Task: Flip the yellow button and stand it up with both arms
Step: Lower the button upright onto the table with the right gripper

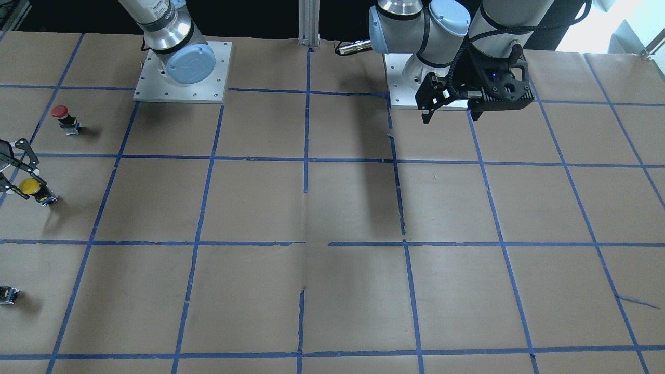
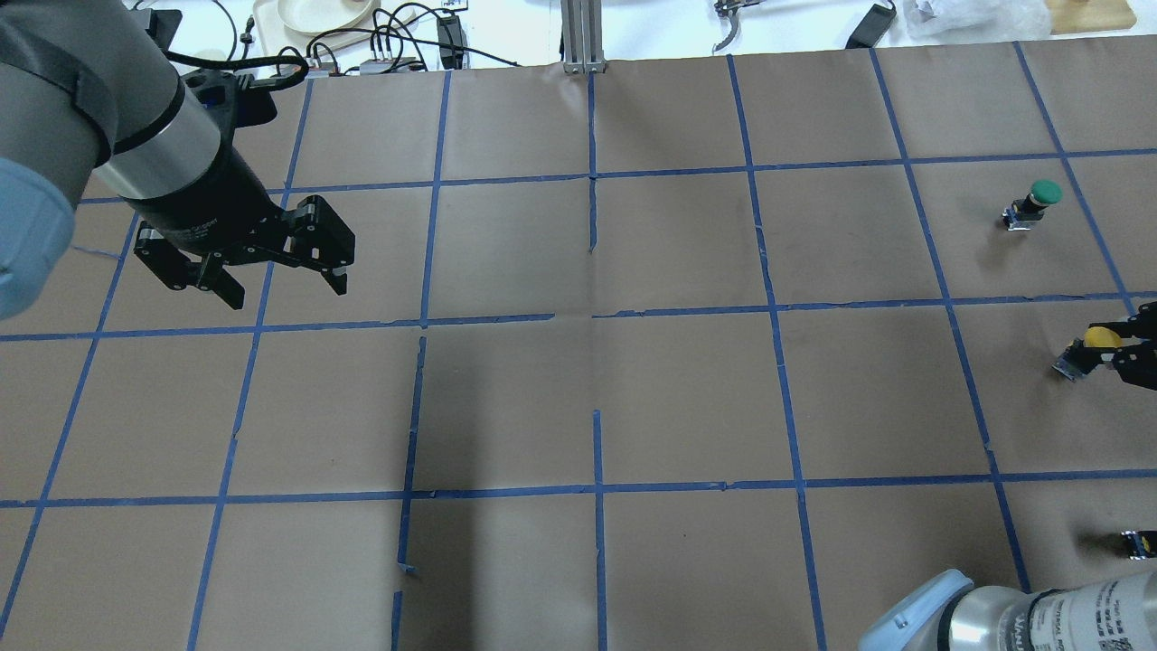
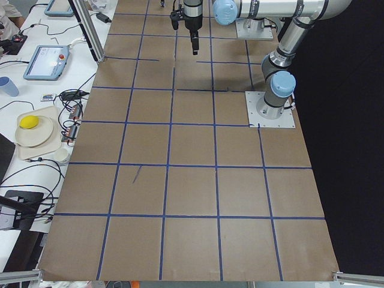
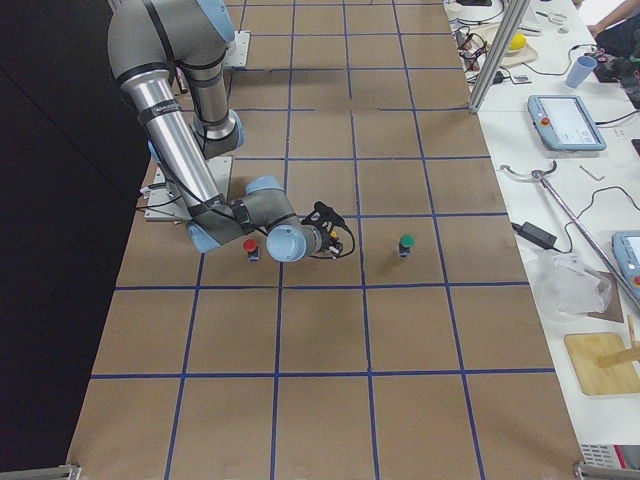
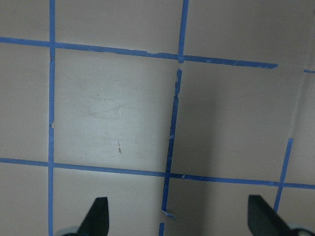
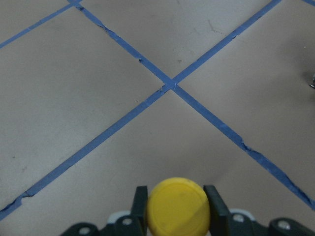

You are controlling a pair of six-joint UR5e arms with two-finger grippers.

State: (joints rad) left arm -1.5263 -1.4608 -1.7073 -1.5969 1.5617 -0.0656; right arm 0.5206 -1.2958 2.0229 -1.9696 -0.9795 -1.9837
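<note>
The yellow button (image 6: 178, 210) has a round yellow cap and a grey-black base. It sits between the fingers of my right gripper (image 6: 177, 199), which is shut on its cap. It is held tilted, low over the table at the far right edge of the overhead view (image 2: 1096, 338), base pointing left. It also shows in the front view (image 1: 31, 186) with the right gripper (image 1: 26, 182) around it. I cannot tell whether the base touches the paper. My left gripper (image 2: 289, 291) is open and empty, high over the left side, and shows the same in the left wrist view (image 5: 179, 219).
A red-capped button (image 1: 61, 116) stands nearer the robot than the yellow one. A green-capped button (image 2: 1038, 199) stands beyond it. Brown paper with a blue tape grid (image 2: 592, 316) covers the table.
</note>
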